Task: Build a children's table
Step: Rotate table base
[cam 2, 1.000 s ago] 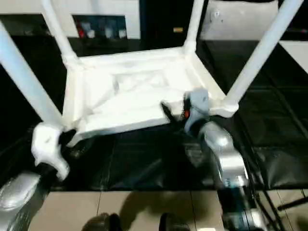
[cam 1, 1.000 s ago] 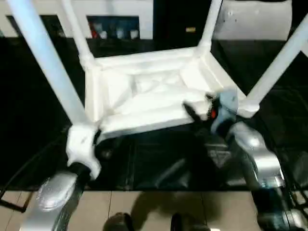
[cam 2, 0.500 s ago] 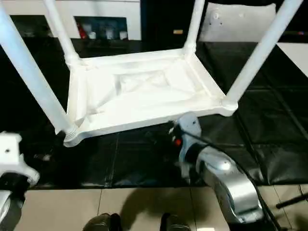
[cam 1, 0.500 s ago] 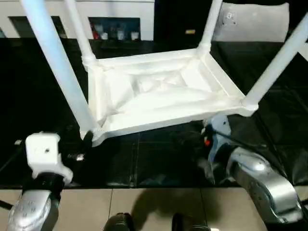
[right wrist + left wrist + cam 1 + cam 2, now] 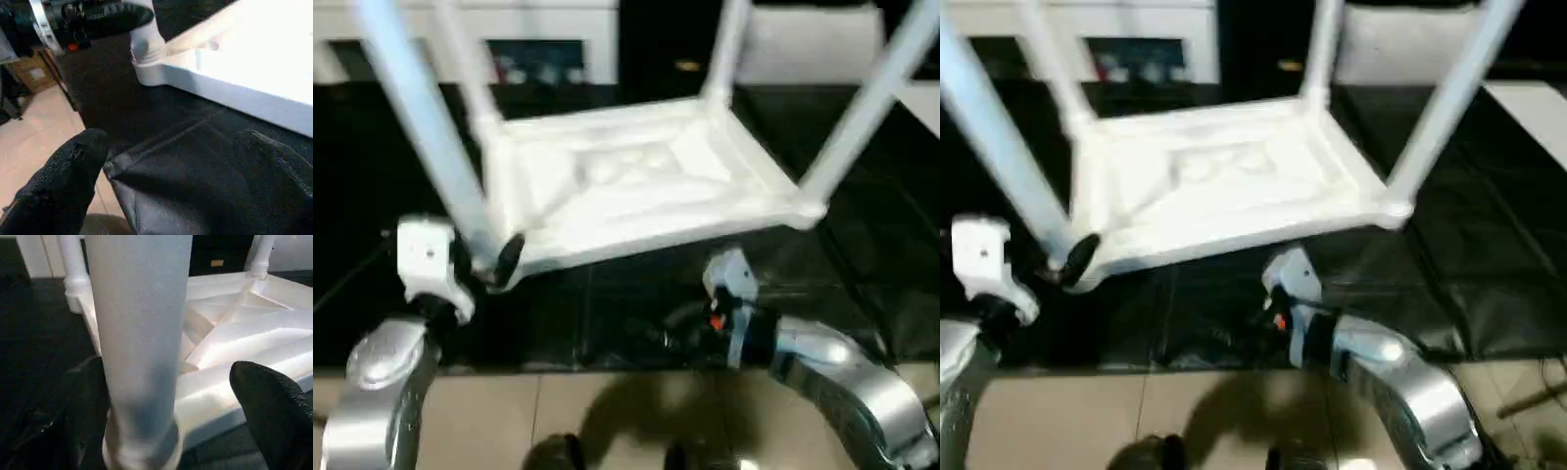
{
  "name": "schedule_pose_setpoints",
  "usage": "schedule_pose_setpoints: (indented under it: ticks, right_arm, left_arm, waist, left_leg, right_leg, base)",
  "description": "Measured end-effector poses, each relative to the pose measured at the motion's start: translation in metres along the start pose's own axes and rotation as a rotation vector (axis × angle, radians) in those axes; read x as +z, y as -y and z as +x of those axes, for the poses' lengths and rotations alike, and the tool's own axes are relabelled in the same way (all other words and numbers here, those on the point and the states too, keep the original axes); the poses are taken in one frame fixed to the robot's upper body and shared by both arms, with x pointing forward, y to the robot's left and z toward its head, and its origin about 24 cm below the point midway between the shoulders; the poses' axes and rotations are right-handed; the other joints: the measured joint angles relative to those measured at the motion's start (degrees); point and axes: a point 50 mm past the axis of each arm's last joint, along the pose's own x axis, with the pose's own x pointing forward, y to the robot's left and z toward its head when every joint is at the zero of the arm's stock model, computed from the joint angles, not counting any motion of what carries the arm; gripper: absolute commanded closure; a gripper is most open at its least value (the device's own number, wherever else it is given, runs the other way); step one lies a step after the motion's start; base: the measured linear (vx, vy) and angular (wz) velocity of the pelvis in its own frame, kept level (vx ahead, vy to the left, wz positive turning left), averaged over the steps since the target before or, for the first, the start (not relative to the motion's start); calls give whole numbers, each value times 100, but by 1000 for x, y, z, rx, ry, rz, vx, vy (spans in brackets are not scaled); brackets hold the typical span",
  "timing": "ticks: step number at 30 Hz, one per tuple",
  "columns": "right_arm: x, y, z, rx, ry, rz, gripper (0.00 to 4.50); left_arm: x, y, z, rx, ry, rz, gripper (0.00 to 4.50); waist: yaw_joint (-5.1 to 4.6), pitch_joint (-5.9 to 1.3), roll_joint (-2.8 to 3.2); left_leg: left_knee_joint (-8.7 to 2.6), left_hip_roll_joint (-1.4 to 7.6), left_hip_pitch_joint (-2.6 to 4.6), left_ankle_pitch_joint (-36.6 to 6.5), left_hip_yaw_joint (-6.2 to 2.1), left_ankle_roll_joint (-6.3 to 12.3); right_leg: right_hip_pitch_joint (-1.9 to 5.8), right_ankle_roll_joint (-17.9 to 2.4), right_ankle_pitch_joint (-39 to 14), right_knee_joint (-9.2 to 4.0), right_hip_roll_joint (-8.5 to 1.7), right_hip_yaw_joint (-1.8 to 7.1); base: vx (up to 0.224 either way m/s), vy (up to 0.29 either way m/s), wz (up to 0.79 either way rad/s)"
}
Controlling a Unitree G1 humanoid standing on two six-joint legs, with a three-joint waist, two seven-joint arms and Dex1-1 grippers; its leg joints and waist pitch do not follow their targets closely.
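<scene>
The children's table (image 5: 636,186) lies upside down on a black mat (image 5: 607,313), with four white legs standing up from its corners. My left gripper (image 5: 489,262) is at the near-left corner. Its black fingers (image 5: 83,406) stand open on either side of the near-left leg (image 5: 142,333), low by the socket, and the far finger is clear of the leg. My right gripper (image 5: 671,331) hovers low over the mat just in front of the table's near rim. It points toward the near-left corner (image 5: 146,63), open, with nothing between its fingers (image 5: 63,181).
A white cabinet with glass-fronted compartments (image 5: 548,29) stands behind the table. The mat ends at tan floor tiles (image 5: 558,411) near me. The near-right leg (image 5: 862,108) rises steeply at the right side.
Both grippers drew back from the table's near rim. The left gripper then returned to the near-left leg and now straddles it. The right gripper stays low in front.
</scene>
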Motion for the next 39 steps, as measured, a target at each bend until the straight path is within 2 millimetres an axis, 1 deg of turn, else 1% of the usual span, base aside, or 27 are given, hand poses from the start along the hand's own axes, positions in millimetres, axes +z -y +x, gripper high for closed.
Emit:
schedule_pose_setpoints:
  ticks: [1,2,3,4,5,7,9,12,14,17,20,24,30,33,39]
  right_arm:
    - [-2,0,1,-2,-3,6,0]
    - [-3,0,3,-4,-7,7,0]
    - [-4,1,5,-20,-8,10,0]
    - [-7,5,7,-69,-17,15,0]
    - [-9,9,8,-112,-32,10,0]
    - [-14,24,9,-233,-70,0,0]
    - [-18,36,10,-328,-85,4,0]
    - [-20,56,11,-470,-119,-29,0]
    - [-22,64,11,-531,-139,-50,0]
    - [-26,78,12,-623,-171,-66,0]
    - [-23,87,19,-647,-162,-73,0]
    - [-21,91,28,-643,-146,-74,0]
    - [-20,94,41,-637,-136,-71,0]
    - [-17,94,48,-632,-125,-77,0]
    - [-14,94,58,-620,-104,-90,0]
  left_arm:
    - [3,1,3,-30,6,-13,11]
    - [4,3,4,-60,10,-25,11]
    - [4,5,4,-90,9,-40,11]
    - [4,8,4,-135,1,-50,11]
    - [4,12,4,-170,-6,-62,11]
    - [1,20,5,-256,-30,-79,11]
    - [-1,29,5,-333,-50,-97,11]
    - [-6,45,7,-437,-82,-115,11]
    - [-7,51,9,-475,-89,-119,11]
    - [-3,56,13,-507,-81,-119,11]
    - [-3,62,15,-546,-90,-139,11]
    - [-2,71,15,-609,-105,-180,11]
    - [0,98,15,-725,-97,-205,11]
    - [2,112,18,-788,-86,-212,11]
    - [9,132,29,-864,-46,-230,11]
  waist:
    - [-7,-11,29]
    - [-17,-15,34]
    - [-22,-21,38]
    - [-31,-30,23]
    - [-31,-31,20]
    - [-40,-30,20]
    - [-43,-31,19]
    - [-62,-35,7]
    - [-73,-42,-4]
    - [-134,-43,-8]
    - [-212,-43,-8]
    - [-295,-42,-13]
    - [-411,-36,-32]
    - [-436,-35,-32]
    - [-410,-36,-32]
  left_leg:
    - [-45,21,-5,33,-9,-52]
    - [-71,47,-29,49,-1,-56]
    - [-73,66,-51,49,1,-56]
    - [-71,68,-75,48,12,-54]
    - [-71,69,-80,46,34,-51]
    - [-80,69,-81,43,78,-46]
    - [-93,72,-83,43,103,-45]
    - [-133,71,-94,49,149,-26]
    - [-151,77,-104,53,175,-17]
    - [-173,94,-104,53,205,-15]
    - [-177,112,-99,52,217,-15]
    - [-176,127,-85,53,237,-15]
    - [-173,143,-80,53,265,-15]
    - [-174,159,-80,53,275,-16]
    - [-175,173,-93,50,291,-10]
  right_leg:
    - [-7,-7,5,-56,44,5]
    - [-5,-36,21,-112,85,20]
    - [0,-100,70,-160,128,46]
    - [0,-168,152,-198,139,60]
    - [5,-186,214,-225,137,72]
    - [4,-172,241,-241,131,106]
    - [-1,-134,218,-250,130,130]
    - [-37,-132,221,-261,131,165]
    - [-64,-149,252,-261,131,174]
    - [-85,-142,250,-259,136,173]
    - [-87,-141,249,-258,149,173]
    - [-87,-155,258,-258,152,173]
    - [-91,-164,268,-258,149,172]
    - [-101,-163,271,-256,156,169]
    - [-120,-165,272,-258,161,167]
  base:
    - [56,-4,1]
    - [56,-4,1]
    - [0,0,0]
    - [0,0,0]
    - [0,0,0]
    - [0,0,0]
    - [0,0,0]
    - [0,0,0]
    - [0,0,0]
    - [0,0,0]
    - [0,0,0]
    - [0,0,0]
    - [0,0,0]
    - [0,0,0]
    - [0,0,0]
